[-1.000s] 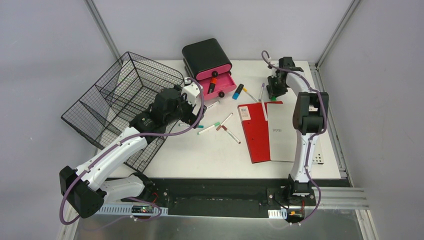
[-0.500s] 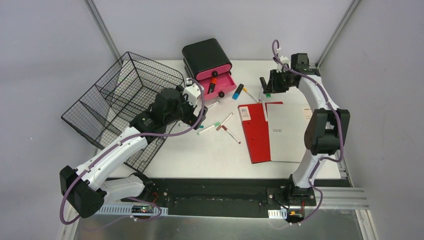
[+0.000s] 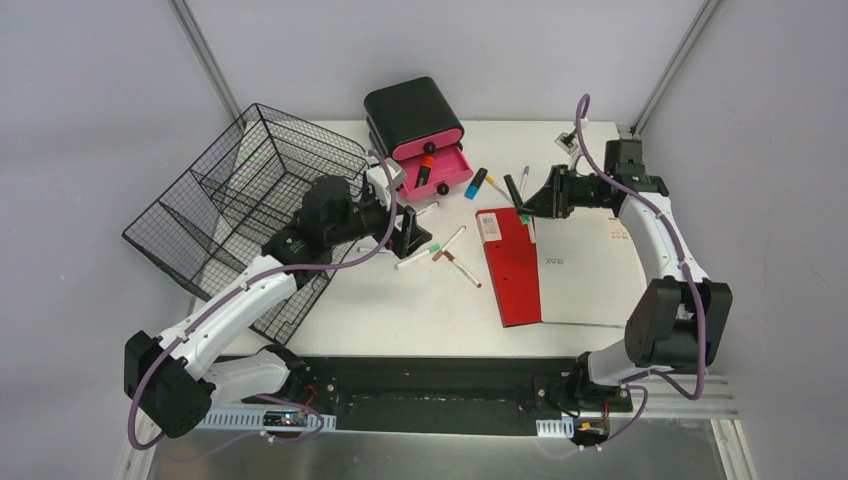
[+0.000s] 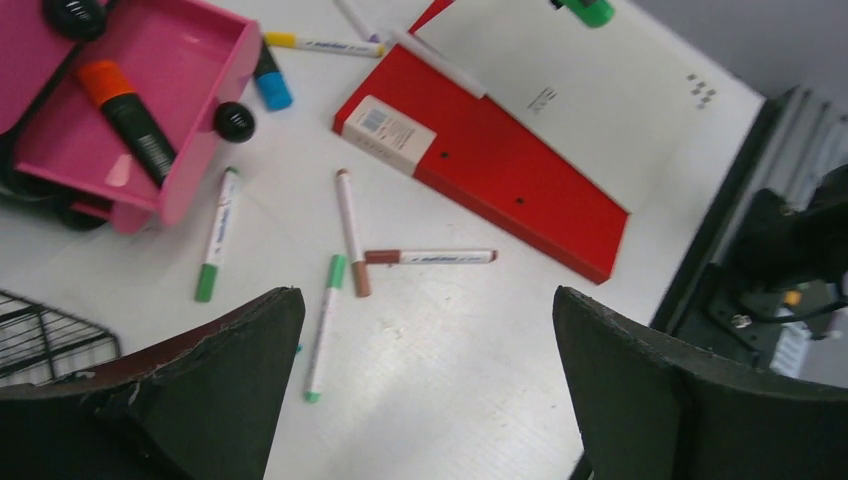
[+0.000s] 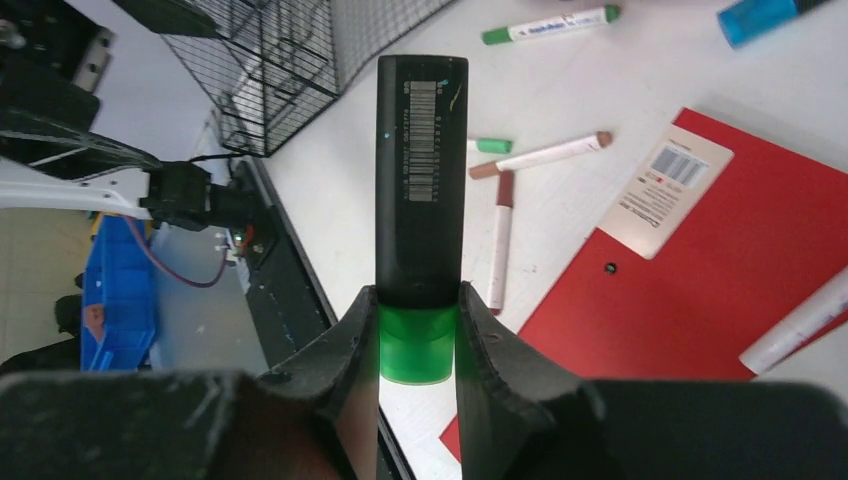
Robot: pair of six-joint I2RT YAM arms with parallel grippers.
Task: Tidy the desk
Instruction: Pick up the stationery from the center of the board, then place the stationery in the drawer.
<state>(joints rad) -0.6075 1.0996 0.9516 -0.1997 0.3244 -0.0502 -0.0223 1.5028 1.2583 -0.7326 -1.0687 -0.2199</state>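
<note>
The desk (image 3: 420, 310) is a white tabletop. My right gripper (image 3: 527, 200) is shut on a black highlighter with a green cap (image 5: 420, 200) and holds it in the air over the far end of the red folder (image 3: 512, 265). My left gripper (image 3: 410, 237) is open and empty, hovering over bare desk beside loose green pens (image 4: 323, 325) and brown markers (image 4: 430, 257). A pink and black drawer box (image 3: 420, 130) has its drawer (image 4: 190, 60) open with an orange highlighter (image 4: 125, 110) inside.
A black wire basket (image 3: 250, 200) hangs over the desk's left edge. A white notebook (image 3: 585, 265) lies against the red folder. A blue highlighter (image 3: 476, 183) and a yellow-tipped pen (image 4: 320, 44) lie near the drawer box.
My right arm has swung out and turned, carrying the green-capped highlighter left and nearer, over the folder's far end. My left gripper has reached right, towards the loose pens.
</note>
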